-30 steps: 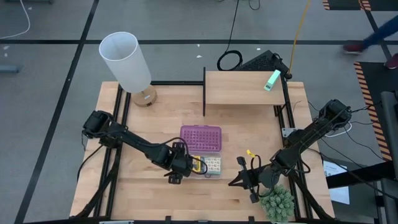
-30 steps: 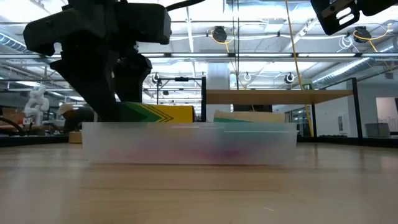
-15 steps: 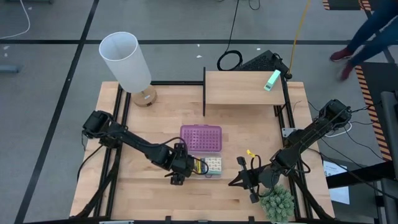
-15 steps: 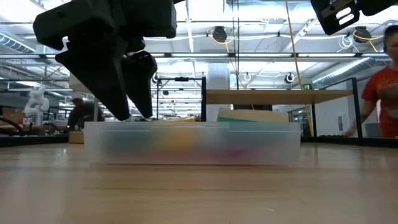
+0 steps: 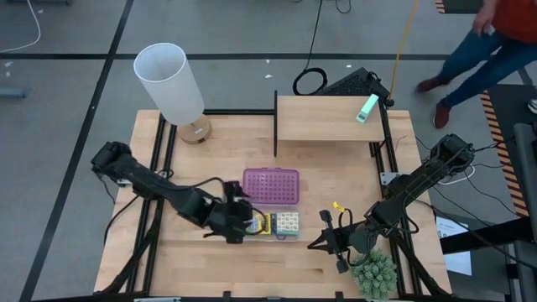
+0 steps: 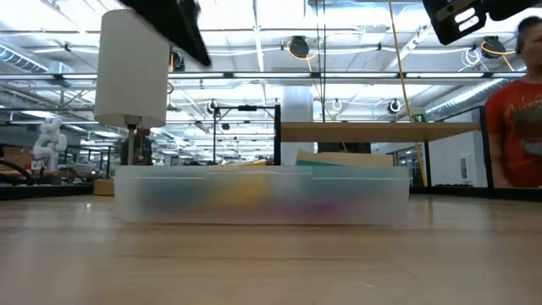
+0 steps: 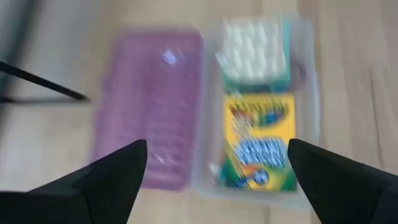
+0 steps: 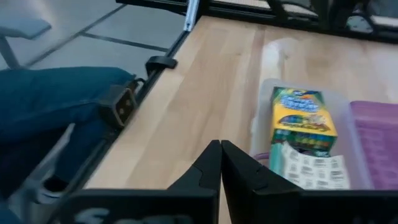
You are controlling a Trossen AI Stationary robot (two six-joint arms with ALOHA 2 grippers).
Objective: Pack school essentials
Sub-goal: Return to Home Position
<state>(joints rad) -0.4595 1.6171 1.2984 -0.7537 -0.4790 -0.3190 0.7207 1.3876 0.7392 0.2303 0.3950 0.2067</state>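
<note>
Left gripper (image 5: pixel 237 225) raised just beside clear case (image 5: pixel 284 236), fingers (image 7: pixel 112 180) spread apart. Yellow-green crayon box (image 7: pixel 258 147) and pale patterned pack (image 7: pixel 255 48) inside case. Right gripper (image 5: pixel 323 243) high over bench (image 5: pixel 193 260), fingers pressed together.

crayon box (image 7: pixel 260 144) in clear case (image 7: pixel 306 93) | patterned pack (image 7: pixel 255 50) seemingly beside it | lid (image 7: pixel 152 112) alongside

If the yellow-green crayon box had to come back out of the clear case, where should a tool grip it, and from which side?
Probably from straight above, pinching its two long edges. The crayon box lies flat in the clear case, beside the pale patterned pack, so the case walls block a sideways approach. The left tool hangs open above it.
</note>
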